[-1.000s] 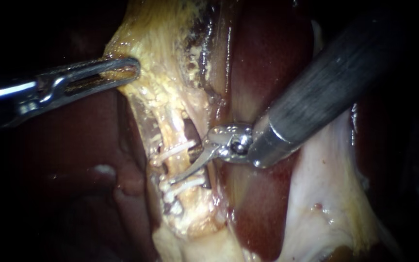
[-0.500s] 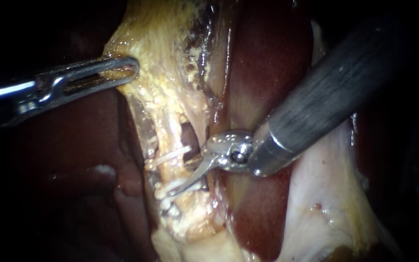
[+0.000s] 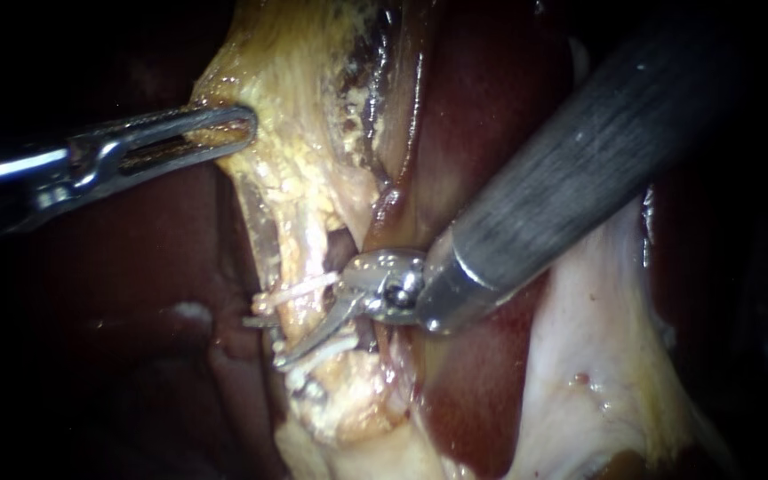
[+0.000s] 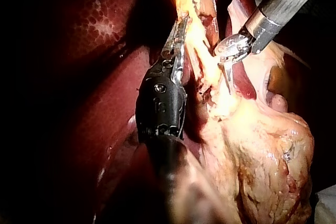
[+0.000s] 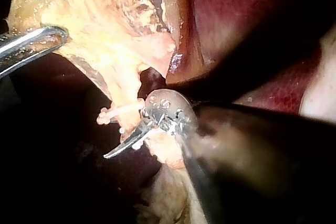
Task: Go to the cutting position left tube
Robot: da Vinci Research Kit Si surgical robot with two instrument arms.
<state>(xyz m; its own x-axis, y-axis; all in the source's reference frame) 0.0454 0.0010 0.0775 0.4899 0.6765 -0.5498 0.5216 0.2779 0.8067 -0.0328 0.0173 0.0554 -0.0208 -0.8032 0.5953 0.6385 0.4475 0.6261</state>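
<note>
The dark red liver (image 3: 482,116) carries everything in view. Directly on it lies a band of yellow tissue (image 3: 295,178), running down its face from the upper edge. Just beside the band's lower end, a smooth whitish sheet (image 3: 580,356) spreads over the liver.

Two instruments: the left instrument (image 3: 244,126) and the right instrument (image 3: 286,356). Two tubes: the left tube (image 3: 306,253) and the right tube (image 3: 382,209). Two clips show plainly — upper clip (image 3: 300,288), lower clip (image 3: 335,347) — and a third below is unclear. One liver (image 3: 491,107). One band of yellow tissue (image 3: 286,178).
</note>
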